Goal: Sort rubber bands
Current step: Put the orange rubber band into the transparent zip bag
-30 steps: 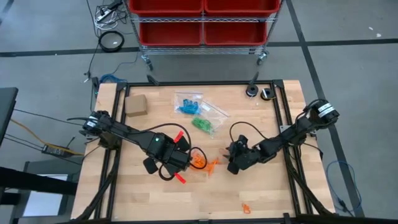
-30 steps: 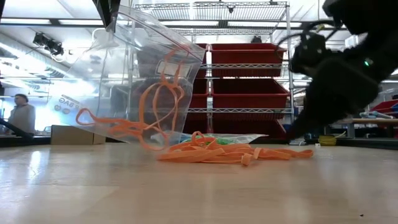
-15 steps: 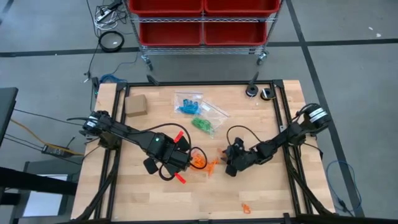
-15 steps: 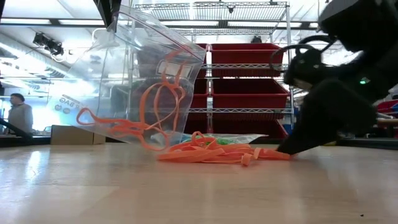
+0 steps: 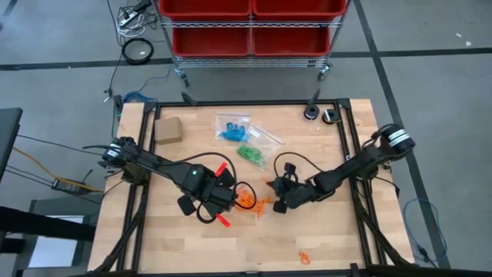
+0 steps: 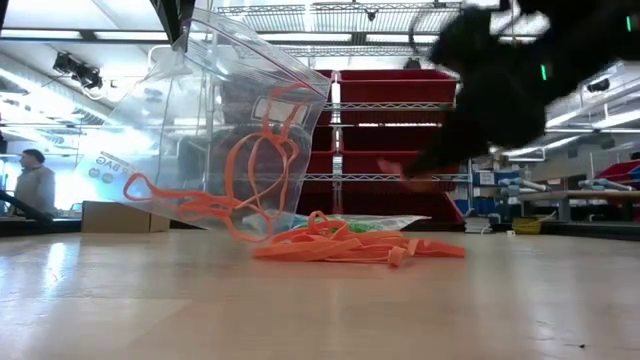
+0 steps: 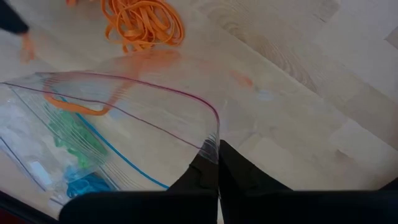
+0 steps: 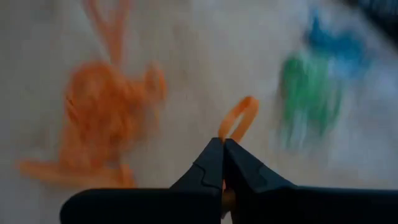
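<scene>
Wooden table (image 5: 254, 238) fills the middle of the high view, with grey floor around it and red bins (image 5: 250, 19) on a rack at the top edge. Left gripper (image 5: 231, 188) sits left of centre, clamped on a clear zip bag (image 5: 244, 195) with orange inside. Right gripper (image 5: 274, 187) sits just right of centre, above a loose pile of orange rubber bands (image 5: 261, 205). Two more bags lie in the upper middle, one with blue bands (image 5: 232, 129), one with green bands (image 5: 250, 154). A tan cardboard box (image 5: 167, 130) rests at upper left, and one stray orange band (image 5: 304, 257) lies near the bottom edge.

Low view: the clear bag (image 6: 215, 130) hangs tilted at left, orange loops inside. The orange pile (image 6: 350, 245) lies on the tabletop at centre. A dark, blurred arm (image 6: 510, 80) fills the upper right. A person (image 6: 35, 185) stands at far left.

Left wrist view: its fingers (image 7: 214, 171) are pressed together on the bag's rim (image 7: 208, 118); the orange pile (image 7: 143, 23) is at the top.

Right wrist view: the fingers (image 8: 222, 165) are closed, pinching a single orange band (image 8: 239, 118) whose loop sticks up past the tips. The picture is blurred.
</scene>
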Available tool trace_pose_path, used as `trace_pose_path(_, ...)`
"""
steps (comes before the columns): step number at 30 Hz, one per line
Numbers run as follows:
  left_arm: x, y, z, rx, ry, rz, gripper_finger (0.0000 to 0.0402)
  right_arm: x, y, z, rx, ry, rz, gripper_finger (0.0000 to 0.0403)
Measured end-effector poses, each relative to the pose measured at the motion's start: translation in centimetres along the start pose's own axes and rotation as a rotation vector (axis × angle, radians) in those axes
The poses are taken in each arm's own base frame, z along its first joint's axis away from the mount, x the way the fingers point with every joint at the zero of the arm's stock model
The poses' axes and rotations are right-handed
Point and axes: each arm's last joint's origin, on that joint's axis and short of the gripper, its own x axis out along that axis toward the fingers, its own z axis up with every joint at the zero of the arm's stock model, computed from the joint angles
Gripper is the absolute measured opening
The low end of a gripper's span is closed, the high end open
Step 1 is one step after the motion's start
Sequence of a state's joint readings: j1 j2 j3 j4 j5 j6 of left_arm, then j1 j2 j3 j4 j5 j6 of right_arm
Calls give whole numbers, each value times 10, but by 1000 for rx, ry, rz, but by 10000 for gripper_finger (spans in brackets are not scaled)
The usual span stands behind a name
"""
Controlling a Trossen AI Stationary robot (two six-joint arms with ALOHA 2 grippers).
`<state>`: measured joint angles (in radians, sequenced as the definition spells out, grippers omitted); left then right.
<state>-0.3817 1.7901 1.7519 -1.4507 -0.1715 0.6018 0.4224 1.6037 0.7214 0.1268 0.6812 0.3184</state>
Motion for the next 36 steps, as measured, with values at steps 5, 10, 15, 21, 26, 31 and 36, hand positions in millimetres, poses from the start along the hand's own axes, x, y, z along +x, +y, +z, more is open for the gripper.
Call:
trace_pose_path(5,0,0,0,0,-1,0,0,-16,-6,53,-71,-149,-23,0)
trace_pose_path(10,0,0,0,0,-1,1,0,-17,-10,99,-135,-242,28,0)
trace_pose_path(15,0,0,0,-1,-5,3,0,4,-8,123,-166,-263,162,0)
trace_pose_path(21,0,0,1,1,-6,4,0,34,11,136,-209,-252,310,0)
trace_pose_path(26,0,0,1,3,-5,2,0,48,20,134,-229,-196,334,5)
trace_pose_path(31,0,0,1,-1,-7,4,0,39,15,138,-191,-185,305,63)
trace_pose_path(36,0,0,1,-1,-8,5,0,26,17,143,-186,-205,314,136)
